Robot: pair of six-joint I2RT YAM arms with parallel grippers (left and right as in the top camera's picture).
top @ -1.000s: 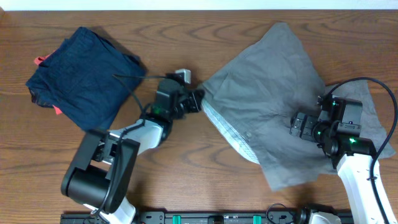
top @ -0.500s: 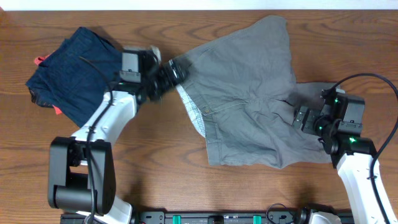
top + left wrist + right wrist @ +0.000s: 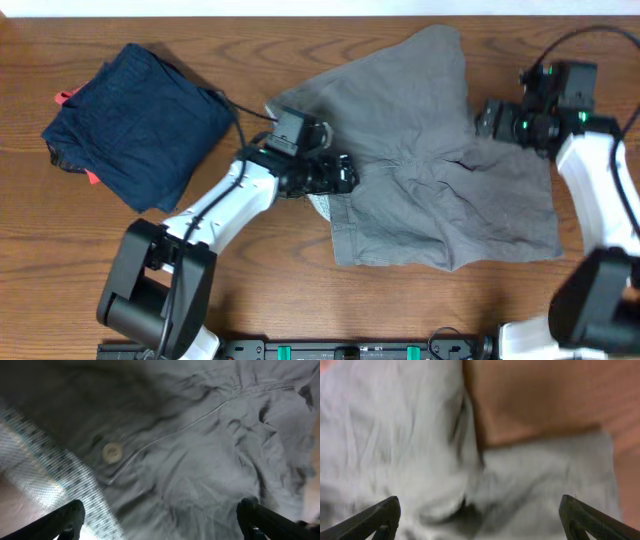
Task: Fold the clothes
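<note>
The clothes, grey-khaki shorts (image 3: 430,190), lie spread and wrinkled on the table, right of centre. The pale patterned lining (image 3: 55,477) shows at the waistband, near a button (image 3: 111,452). My left gripper (image 3: 338,175) hovers over the waistband's left part, open, with only cloth below its gap (image 3: 160,520). My right gripper (image 3: 490,118) is at the shorts' upper right, between the two legs. It is also open (image 3: 480,517), and in the blurred right wrist view cloth and bare wood lie beneath it. Neither gripper holds anything.
A dark navy folded garment (image 3: 130,120) with red-orange bits lies at the far left of the wooden table (image 3: 300,270). A dark rail (image 3: 330,350) runs along the front edge between the arm bases.
The shorts were dragged left and spread out. My left gripper opened, let go of the waistband and moved right over the shorts. My right arm swung up to the shorts' upper right.
</note>
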